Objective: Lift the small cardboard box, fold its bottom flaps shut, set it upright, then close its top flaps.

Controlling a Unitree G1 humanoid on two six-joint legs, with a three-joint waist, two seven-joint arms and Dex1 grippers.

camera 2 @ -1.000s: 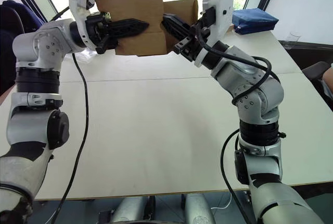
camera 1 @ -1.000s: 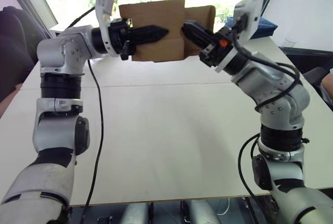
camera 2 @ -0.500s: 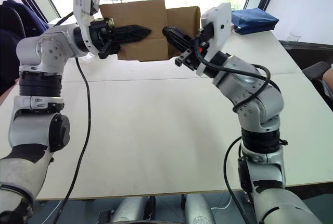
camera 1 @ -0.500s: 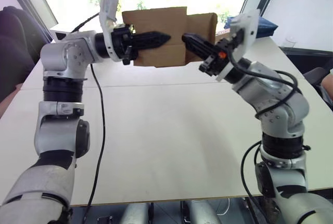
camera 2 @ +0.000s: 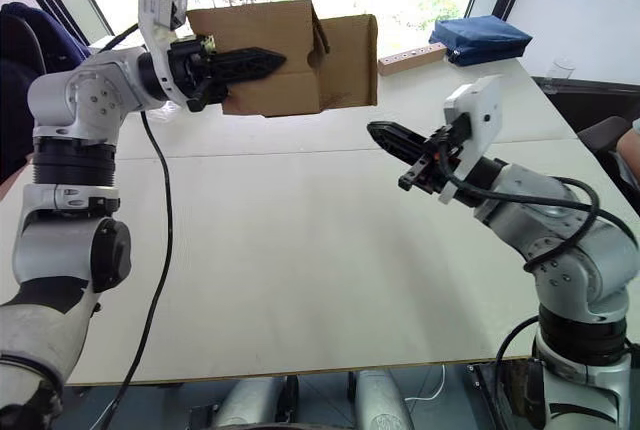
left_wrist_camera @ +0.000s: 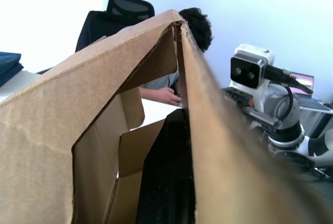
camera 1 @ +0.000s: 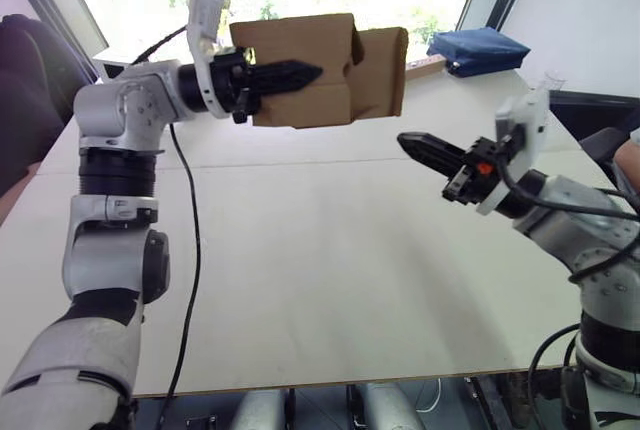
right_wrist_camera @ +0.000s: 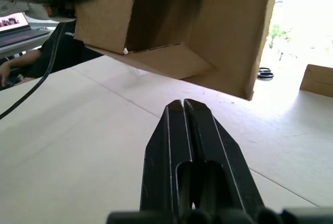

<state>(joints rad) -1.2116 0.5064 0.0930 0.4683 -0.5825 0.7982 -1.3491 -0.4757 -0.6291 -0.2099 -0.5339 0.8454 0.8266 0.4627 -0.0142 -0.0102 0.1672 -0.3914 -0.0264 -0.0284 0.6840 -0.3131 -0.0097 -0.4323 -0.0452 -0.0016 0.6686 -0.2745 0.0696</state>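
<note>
The small cardboard box (camera 1: 300, 105) hangs in the air over the far side of the table, its open end facing right. One flap (camera 1: 380, 75) stands out at that end. My left gripper (camera 1: 310, 74) is shut on the box's front wall (left_wrist_camera: 218, 146), with one black finger (left_wrist_camera: 166, 172) inside and the other outside. My right gripper (camera 1: 405, 140) is shut and holds nothing. It hovers over the table, below and to the right of the box and apart from it. The right wrist view looks up into the box's open end (right_wrist_camera: 161, 26) past the right gripper (right_wrist_camera: 183, 104).
The white table (camera 1: 300, 270) spreads beneath both arms. A blue bag (camera 1: 478, 50) and a long pale wooden block (camera 2: 410, 58) lie at the far right. A person (left_wrist_camera: 195, 23) sits beyond the table, and a dark chair (camera 1: 25, 70) stands at the left.
My right gripper has left the box's right end and dropped down and to the right, nearer to me. The left gripper still holds the box in about the same place.
</note>
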